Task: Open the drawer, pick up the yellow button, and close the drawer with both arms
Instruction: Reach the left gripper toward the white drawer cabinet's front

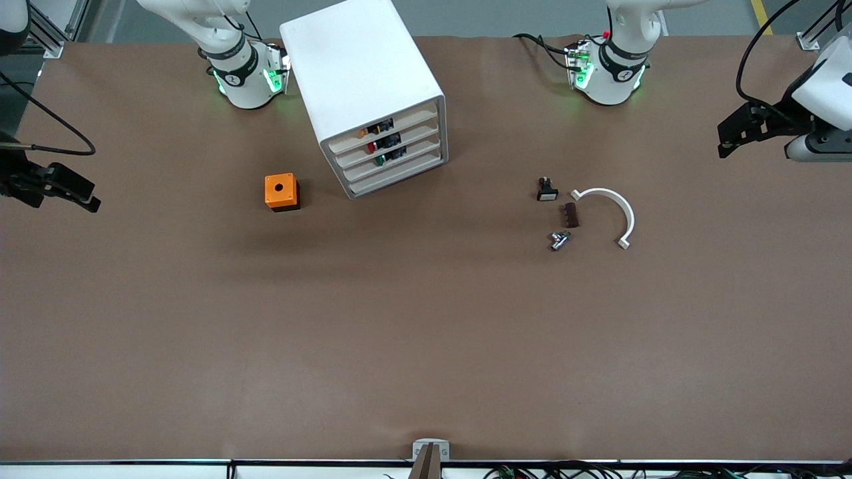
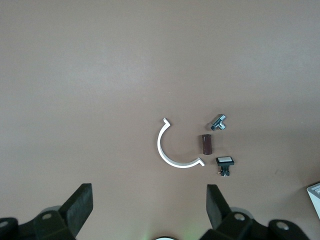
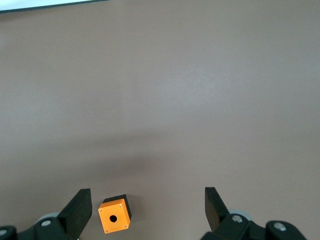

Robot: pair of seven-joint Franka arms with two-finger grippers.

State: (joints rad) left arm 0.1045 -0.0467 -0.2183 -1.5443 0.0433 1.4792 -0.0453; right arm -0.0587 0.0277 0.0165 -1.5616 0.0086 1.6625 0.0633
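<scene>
Fingers spread wide on both grippers, holding nothing: I have the left gripper (image 2: 150,212) up over its end of the table and the right gripper (image 3: 148,212) over the other end, likely parked so the cabinet (image 1: 363,86) stays reachable. The drawer (image 1: 393,126) is shut, the button (image 1: 364,133) showing orange inside it. The orange cube (image 1: 281,191) sits beside the cabinet, nearer the camera.
</scene>
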